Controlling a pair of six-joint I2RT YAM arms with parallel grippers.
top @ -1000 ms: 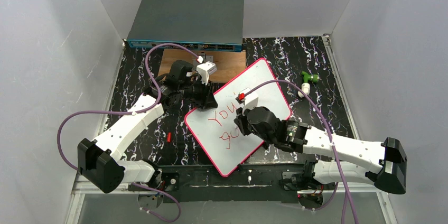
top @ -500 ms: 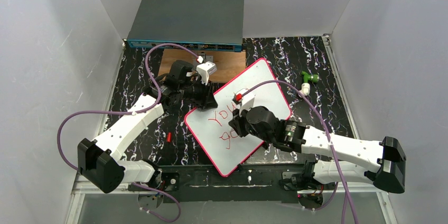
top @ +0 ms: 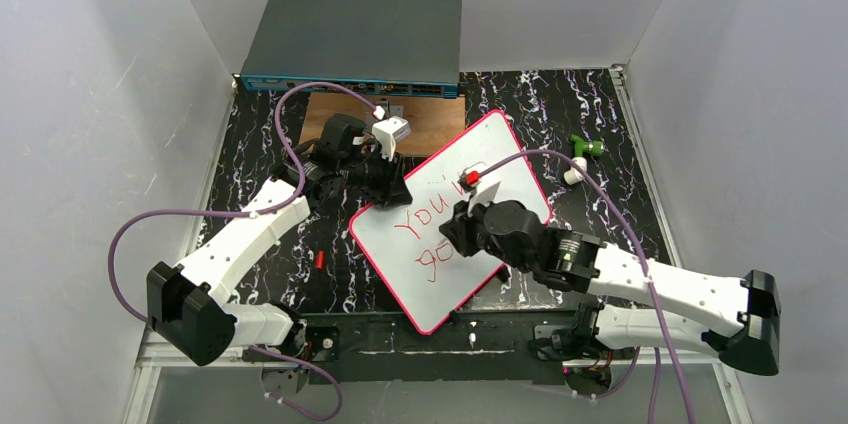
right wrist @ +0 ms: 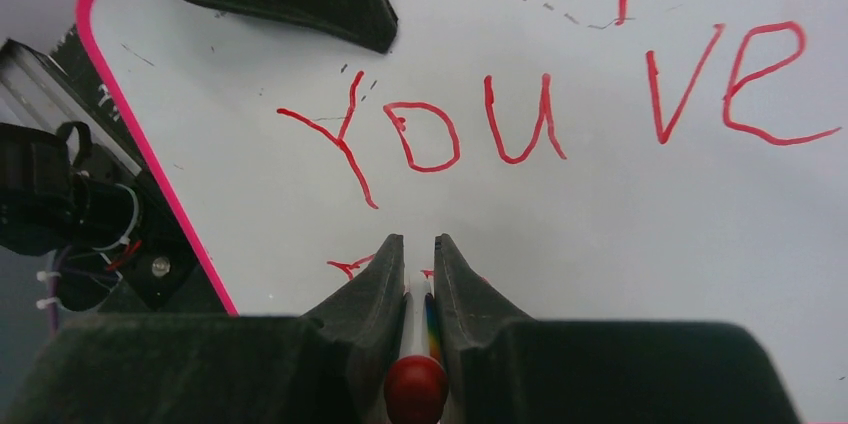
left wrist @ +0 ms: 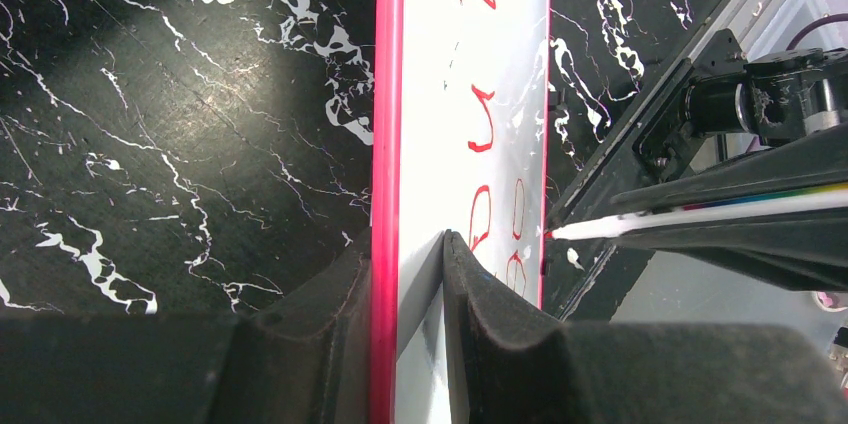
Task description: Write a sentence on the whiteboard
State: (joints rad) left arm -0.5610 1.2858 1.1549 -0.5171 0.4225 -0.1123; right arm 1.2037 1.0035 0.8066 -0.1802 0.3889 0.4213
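The whiteboard, white with a pink-red rim, is held up tilted above the black marbled table. Red writing on it reads "YOU'VE" with "go" below. My left gripper is shut on the board's left edge, one finger on its face and the other under the rim. My right gripper is shut on a white marker with a red end. The marker's tip points down at the board near the second line; the tip also shows in the left wrist view.
A grey network switch box stands at the back, with a brown wooden board in front of it. A green and white object lies right of the whiteboard. A small red cap lies on the table to its left.
My right gripper with the marker swung left over the second line, then back right. The left gripper and the whiteboard have stayed put.
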